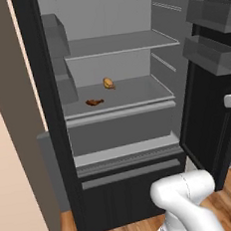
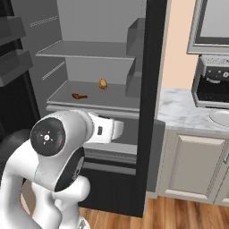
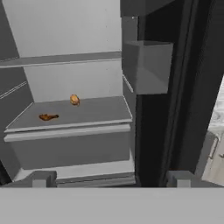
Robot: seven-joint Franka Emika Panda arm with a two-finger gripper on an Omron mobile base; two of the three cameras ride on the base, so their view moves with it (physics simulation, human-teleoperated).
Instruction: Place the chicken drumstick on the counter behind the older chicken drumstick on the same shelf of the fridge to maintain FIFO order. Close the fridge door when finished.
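Observation:
The fridge (image 1: 41,94) stands with both doors open. On its middle shelf (image 1: 135,93) (image 2: 114,96) (image 3: 96,111) lie two drumsticks. The plump golden-orange chicken drumstick (image 1: 108,83) (image 2: 103,84) (image 3: 75,100) rests near the back wall. The older chicken drumstick (image 1: 94,102) (image 2: 79,95) (image 3: 47,117), thin and dark reddish-brown, lies in front of it, toward the left and near the lip. My gripper (image 3: 110,179) is open and empty, well back from the shelf and higher than it; its fingertips (image 3: 41,178) stand far apart. The marble counter (image 2: 188,112) lies to the right of the fridge.
Door bins (image 1: 211,53) (image 2: 13,58) hang on the open doors at both sides. An upper shelf (image 1: 120,43) sits above, and the bottom drawer (image 1: 129,186) below. A coffee machine (image 2: 212,87) stands on the counter. Beige cabinet fronts (image 2: 192,165) and wooden floor are below.

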